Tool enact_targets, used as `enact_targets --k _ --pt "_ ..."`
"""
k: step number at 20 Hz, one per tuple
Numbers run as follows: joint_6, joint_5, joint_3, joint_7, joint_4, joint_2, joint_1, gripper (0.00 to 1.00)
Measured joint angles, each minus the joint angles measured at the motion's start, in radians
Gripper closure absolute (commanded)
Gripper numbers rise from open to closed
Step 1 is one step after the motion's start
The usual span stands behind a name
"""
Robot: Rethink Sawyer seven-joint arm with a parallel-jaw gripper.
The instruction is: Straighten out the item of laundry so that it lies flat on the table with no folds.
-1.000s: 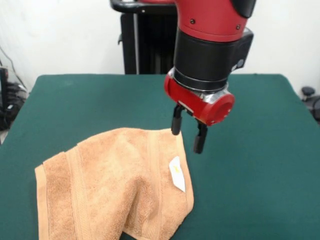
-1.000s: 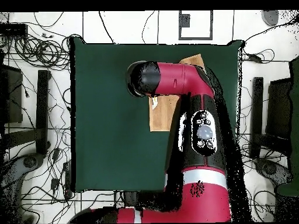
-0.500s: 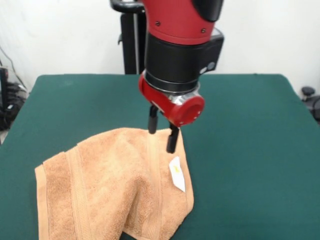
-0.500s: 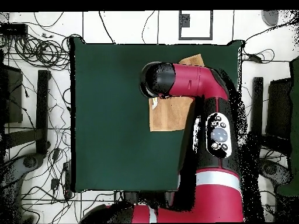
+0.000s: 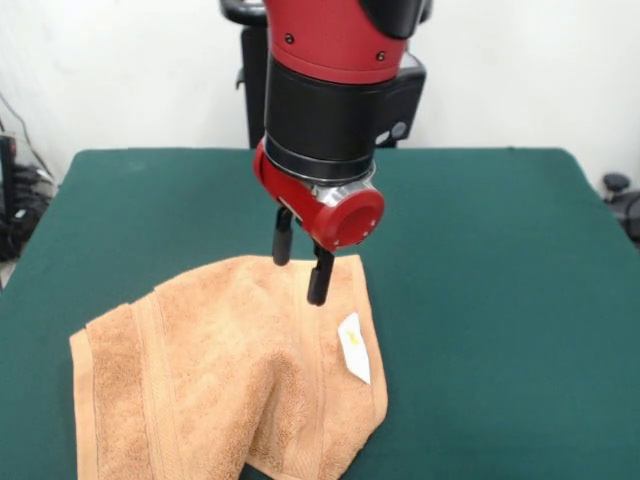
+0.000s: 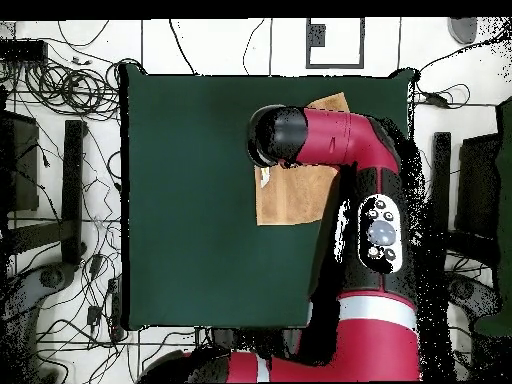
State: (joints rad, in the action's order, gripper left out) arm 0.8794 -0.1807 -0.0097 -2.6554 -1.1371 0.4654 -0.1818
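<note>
While my gripper [image 5: 297,270] hangs with its two black fingers parted almost fully and nothing between them, the body of the towel [image 5: 230,370] lies well beneath the tips, by the band running along the right-hand border. Below and toward the camera the terry cloth is doubled over itself, one flap folded across the rest, with the white label [image 5: 354,348] just past my tips on the right-hand edge.

As I judge it, the risk is pinching both layers at once if I come down where the fold overlaps; pulling then would drag the whole bundle instead of opening it. Catching the label alone would slip.

Around me the green table [image 5: 500,260] spreads wide, with nothing standing in the way. From overhead my own arm [image 6: 370,210] hides much of the towel.
</note>
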Motion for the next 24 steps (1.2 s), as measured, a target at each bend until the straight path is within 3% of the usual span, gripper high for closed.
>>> enact_targets --k 14,24 --pt "0.000 -0.028 -0.023 0.000 0.002 0.001 -0.002 0.00" --pt "0.000 -0.035 -0.025 0.000 0.002 0.002 -0.049 0.00"
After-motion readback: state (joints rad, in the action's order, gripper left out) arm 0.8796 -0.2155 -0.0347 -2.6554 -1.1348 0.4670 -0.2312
